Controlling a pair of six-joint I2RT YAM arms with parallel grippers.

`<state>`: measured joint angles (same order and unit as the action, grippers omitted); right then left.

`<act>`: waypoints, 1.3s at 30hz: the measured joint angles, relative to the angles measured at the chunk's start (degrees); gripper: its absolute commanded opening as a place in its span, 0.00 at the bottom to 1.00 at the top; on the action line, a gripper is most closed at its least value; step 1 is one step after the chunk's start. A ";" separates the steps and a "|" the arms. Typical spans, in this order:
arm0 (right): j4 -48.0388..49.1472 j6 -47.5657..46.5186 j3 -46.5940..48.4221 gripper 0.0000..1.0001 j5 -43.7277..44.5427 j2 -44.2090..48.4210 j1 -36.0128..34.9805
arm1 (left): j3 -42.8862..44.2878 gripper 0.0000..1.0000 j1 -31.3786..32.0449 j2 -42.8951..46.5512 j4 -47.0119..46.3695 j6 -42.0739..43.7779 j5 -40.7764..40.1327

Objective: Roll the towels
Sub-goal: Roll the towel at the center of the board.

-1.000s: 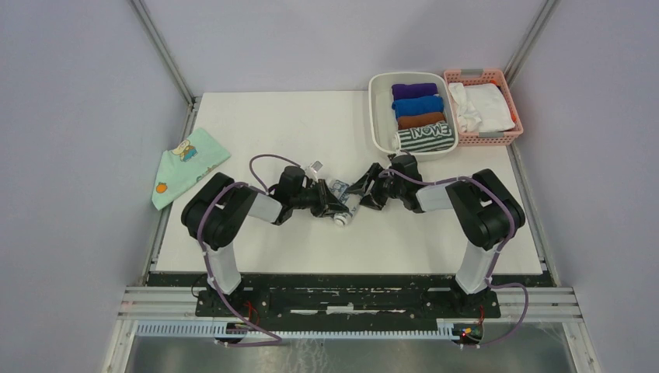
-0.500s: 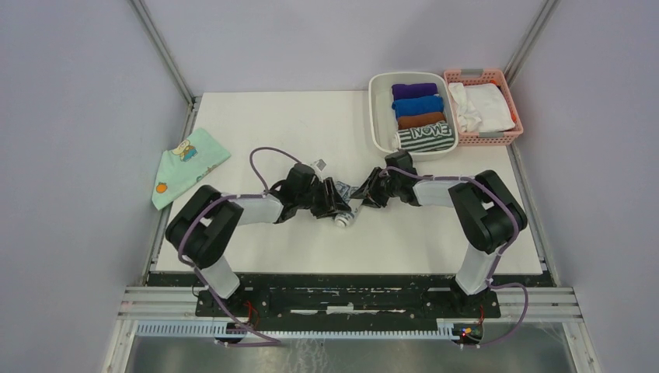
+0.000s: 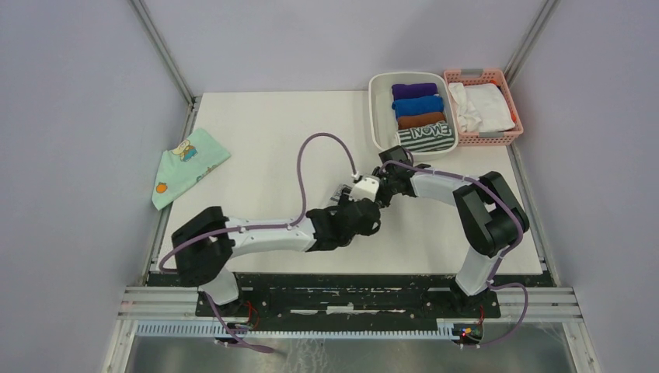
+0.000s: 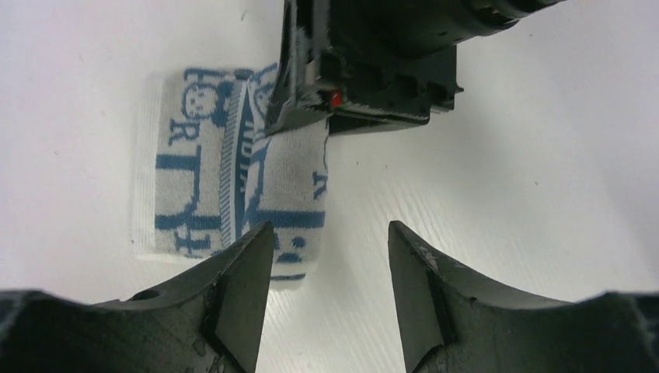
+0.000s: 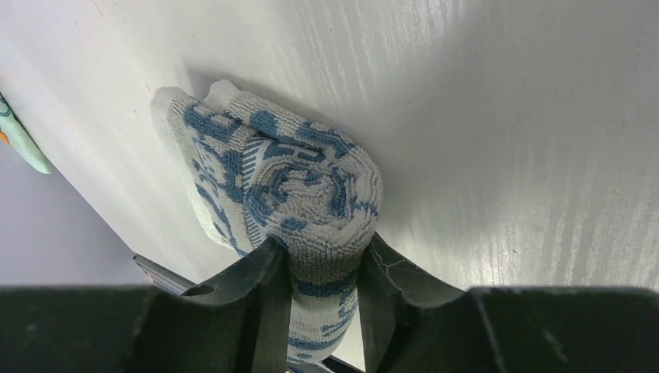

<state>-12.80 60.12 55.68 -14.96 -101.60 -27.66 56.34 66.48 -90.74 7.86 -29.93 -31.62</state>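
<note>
The blue-grey patterned towel (image 5: 299, 183) is only partly rolled, lying on the white table, its spiral end facing the right wrist camera. My right gripper (image 5: 322, 260) is shut on this roll, one finger on each side. In the left wrist view the same towel (image 4: 194, 183) lies ahead and to the left, with the right gripper's black body over its far end. My left gripper (image 4: 330, 237) is open just short of it, holding nothing; its left finger overlaps the roll's near corner. The green-and-white striped towel (image 3: 426, 138) lies rolled at the front of the white bin (image 3: 377, 116).
Purple, blue and brown rolls fill the rest of the white bin. A pink basket (image 3: 509, 97) with white cloth stands to its right. A mint-green cartoon cloth (image 3: 186, 165) lies at the table's left edge. Both arms meet near the table's middle.
My left gripper has opened, let go of the roll and turned as it rose. My right gripper has closed on the roll.
</note>
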 measured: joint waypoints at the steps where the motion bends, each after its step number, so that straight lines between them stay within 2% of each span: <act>1: -0.42 0.00 0.15 0.39 0.02 0.00 0.02 | 1.38 0.63 1.09 -1.53 0.52 0.98 -2.14; 6: -1.53 0.02 0.44 0.40 0.00 0.00 0.00 | 6.95 0.64 5.40 -11.04 2.45 6.36 -12.24; 17: -1.64 0.04 0.46 0.40 -0.13 0.00 0.00 | 9.07 0.62 6.78 -21.24 4.59 10.86 -20.94; 20: -1.60 0.04 0.46 0.42 -0.39 0.00 0.00 | 9.60 0.58 6.78 -22.45 5.29 10.97 -22.40; 26: -1.11 -0.02 0.46 0.50 -1.29 0.00 0.02 | 9.44 0.41 5.86 -22.80 5.77 10.97 -23.04; 29: -0.09 -0.20 0.26 0.59 -2.10 0.20 0.07 | 7.50 0.35 4.17 -20.79 4.44 10.95 -20.15; 33: 2.93 -0.57 -1.68 0.68 -3.28 1.77 0.81 | 3.19 0.29 -0.13 -14.99 1.60 10.54 -11.17; 39: 9.35 -0.28 -6.51 0.76 -5.03 5.79 3.37 | -4.35 0.23 -11.96 -6.54 -6.38 6.75 13.03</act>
<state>-3.44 59.83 49.17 -19.99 -95.81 -24.29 51.99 54.52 -97.27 1.48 -23.18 -18.59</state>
